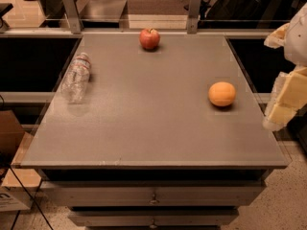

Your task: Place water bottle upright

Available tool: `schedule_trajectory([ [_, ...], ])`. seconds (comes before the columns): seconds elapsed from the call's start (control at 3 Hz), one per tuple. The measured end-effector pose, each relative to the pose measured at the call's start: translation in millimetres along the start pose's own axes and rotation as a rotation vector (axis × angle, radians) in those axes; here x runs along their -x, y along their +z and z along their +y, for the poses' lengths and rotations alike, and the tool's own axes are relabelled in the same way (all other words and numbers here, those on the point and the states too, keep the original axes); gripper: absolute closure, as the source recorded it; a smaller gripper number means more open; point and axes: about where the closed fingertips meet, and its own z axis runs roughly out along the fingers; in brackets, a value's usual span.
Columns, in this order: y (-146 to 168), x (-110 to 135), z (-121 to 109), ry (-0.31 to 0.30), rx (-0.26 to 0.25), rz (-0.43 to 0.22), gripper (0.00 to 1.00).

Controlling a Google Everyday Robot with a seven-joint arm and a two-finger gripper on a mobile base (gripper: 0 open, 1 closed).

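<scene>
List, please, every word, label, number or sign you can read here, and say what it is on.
Nothing can be quoted; no text is legible.
Label on the bottle: red and blue marks, too blurred to read.
Pale box at lower left: a dark mark cut off by the frame edge, unreadable.
The apple, orange and table: no text.
The gripper, at the right edge beside the table: no text visible.

The gripper (283, 102) hangs off the table's right edge, cream-coloured, looks like matt plastic. Just left of it, the orange (222, 94), dull matt skin. Well across to its far left, the water bottle (76, 78): clear, crinkled plastic, catching faint glints. Farther back, left of the gripper, the apple (149, 38), smooth with a slight sheen. Under them the table top (144, 128), smooth, matt grey.
</scene>
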Motion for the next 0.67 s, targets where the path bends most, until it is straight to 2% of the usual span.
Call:
schedule_trajectory([
  [0.67,-0.8,6.5,-3.0,0.019,-0.009,0.002,0.00],
])
